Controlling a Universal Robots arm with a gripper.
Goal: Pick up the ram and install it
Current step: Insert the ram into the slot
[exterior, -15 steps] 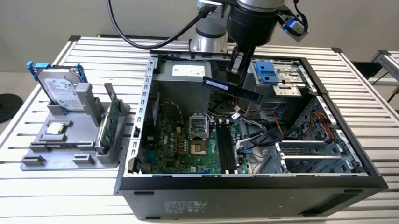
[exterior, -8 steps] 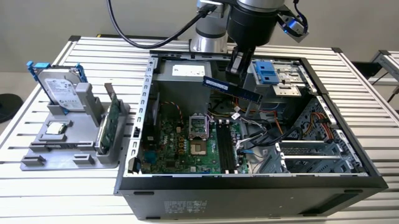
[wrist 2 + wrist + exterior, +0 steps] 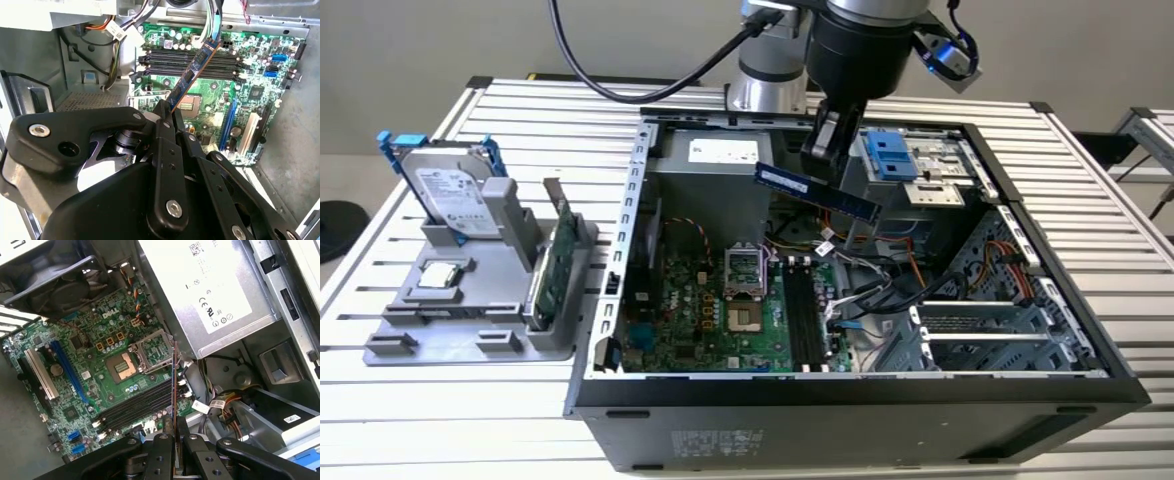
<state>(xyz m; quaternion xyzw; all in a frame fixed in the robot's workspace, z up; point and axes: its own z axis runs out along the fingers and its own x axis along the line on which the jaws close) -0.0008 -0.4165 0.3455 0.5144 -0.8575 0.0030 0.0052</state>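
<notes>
The ram (image 3: 817, 192), a thin dark-blue stick with a pale label, hangs tilted in the air over the open computer case (image 3: 854, 385). My gripper (image 3: 825, 150) is shut on its upper edge. In the second wrist view the ram (image 3: 195, 72) sticks out from my gripper (image 3: 168, 114) above the black memory slots (image 3: 190, 57) of the green motherboard. The first wrist view has the ram (image 3: 173, 385) edge-on between my fingers (image 3: 165, 432), above the memory slots (image 3: 135, 407). In the exterior view the slots (image 3: 801, 315) lie below and in front of the stick.
At the exterior view's left a grey holder (image 3: 400, 345) carries a silver hard drive (image 3: 447, 190), an upright green card (image 3: 550, 275) and a small chip (image 3: 440, 275). Inside the case are a power supply (image 3: 210, 290), a fan (image 3: 50, 285), loose cables (image 3: 867, 290) and drive bays (image 3: 907, 160).
</notes>
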